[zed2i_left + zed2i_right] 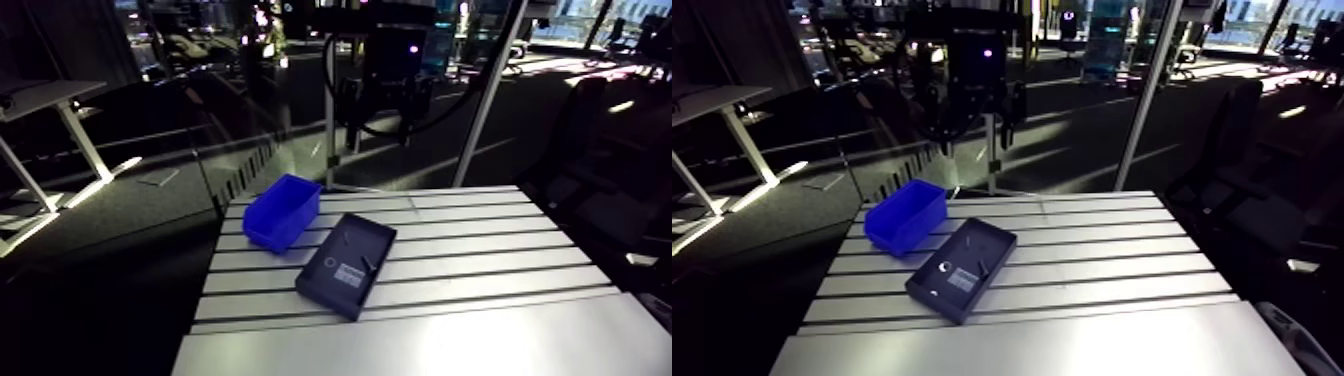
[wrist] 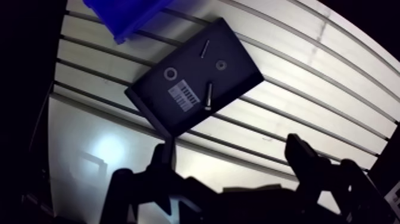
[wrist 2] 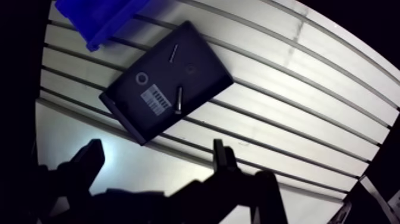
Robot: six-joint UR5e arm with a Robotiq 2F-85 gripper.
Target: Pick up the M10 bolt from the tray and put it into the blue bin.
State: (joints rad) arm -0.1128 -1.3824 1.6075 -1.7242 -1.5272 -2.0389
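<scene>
Jaws wide apart, nothing between them: your gripper (image 2: 229, 155) hangs over the slotted table (image 2: 309, 89), apart from the tray (image 2: 152, 98). You will find the M10 bolt (image 2: 208, 95) lying in that tray, beside a white label (image 2: 183, 95). The blue bin (image 2: 122, 15) stands just beside the tray.

Bolt (image 2: 208, 96): short, grey metal, lying flat on its side on the tray floor. It sits near the tray's middle, just beside the white label (image 2: 184, 95) and clear of the walls.

Tray (image 2: 238, 71): dark, shallow, rectangular, open-topped. It lies flat on the slotted surface (image 1: 480, 250), skewed to the slots.

Bin (image 1: 280, 212): blue plastic, open-topped, upright on the surface. It stands just beside one far corner of the tray; cannot tell whether the two touch. The bolt is in the tray, not in the bin.
</scene>
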